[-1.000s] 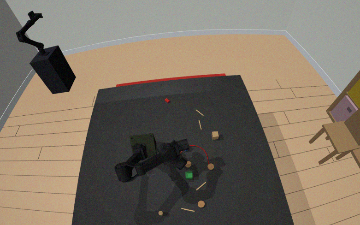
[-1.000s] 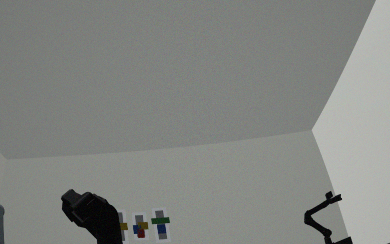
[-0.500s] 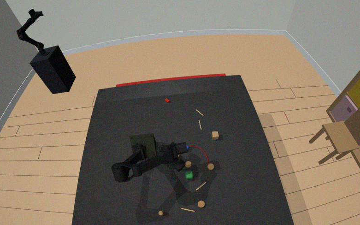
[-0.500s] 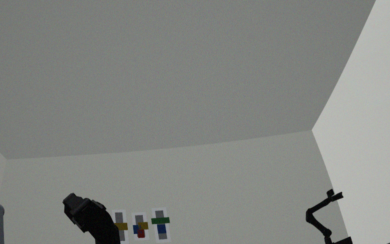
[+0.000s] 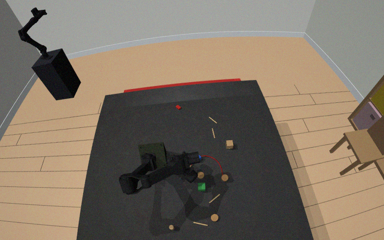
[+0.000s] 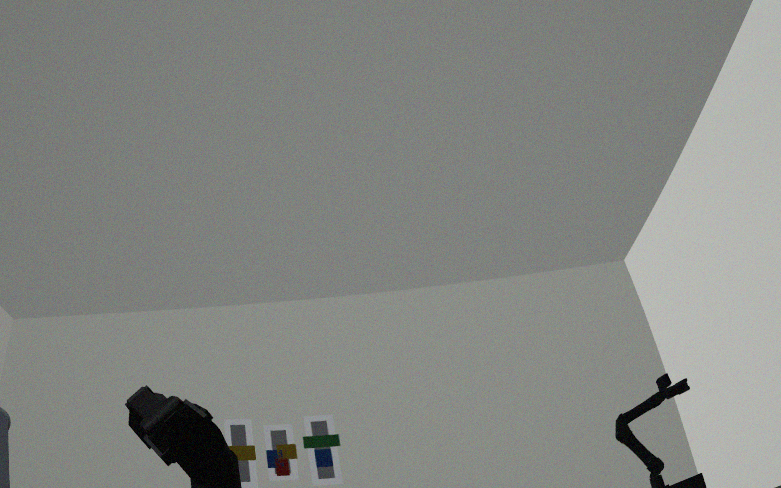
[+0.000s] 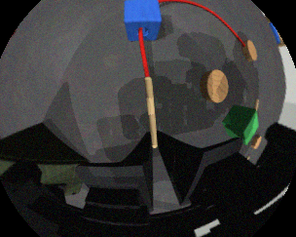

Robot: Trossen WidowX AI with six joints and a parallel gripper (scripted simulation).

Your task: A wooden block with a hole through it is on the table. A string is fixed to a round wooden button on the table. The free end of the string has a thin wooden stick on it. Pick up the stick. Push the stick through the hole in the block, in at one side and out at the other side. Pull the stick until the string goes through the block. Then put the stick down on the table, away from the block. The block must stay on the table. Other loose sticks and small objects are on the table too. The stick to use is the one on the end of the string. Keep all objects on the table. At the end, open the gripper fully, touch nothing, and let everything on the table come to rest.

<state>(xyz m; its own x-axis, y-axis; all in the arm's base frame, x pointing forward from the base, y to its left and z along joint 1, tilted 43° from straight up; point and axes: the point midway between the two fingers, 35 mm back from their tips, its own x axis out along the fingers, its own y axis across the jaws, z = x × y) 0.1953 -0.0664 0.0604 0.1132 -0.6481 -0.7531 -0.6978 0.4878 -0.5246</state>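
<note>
In the wrist view my gripper (image 7: 152, 134) is shut on the near end of a thin wooden stick (image 7: 151, 109). A red string (image 7: 143, 54) runs from the stick's far end into the front of a blue block (image 7: 143, 19) (image 5: 199, 157). It comes out at the block's far side and curves right as the red string (image 5: 217, 162) to a round wooden button (image 7: 249, 50) (image 5: 224, 177). The block rests on the table. In the top view my gripper (image 5: 192, 159) sits just left of the block and hides the stick.
A second button (image 5: 200, 174) (image 7: 217, 85) and a green cube (image 5: 201, 187) (image 7: 242, 122) lie right of the gripper. A tan cube (image 5: 229, 144), loose sticks (image 5: 213, 133) (image 5: 214, 198) (image 5: 200, 223), two more buttons (image 5: 214, 217) (image 5: 171, 227) and a red piece (image 5: 178, 106) lie around.
</note>
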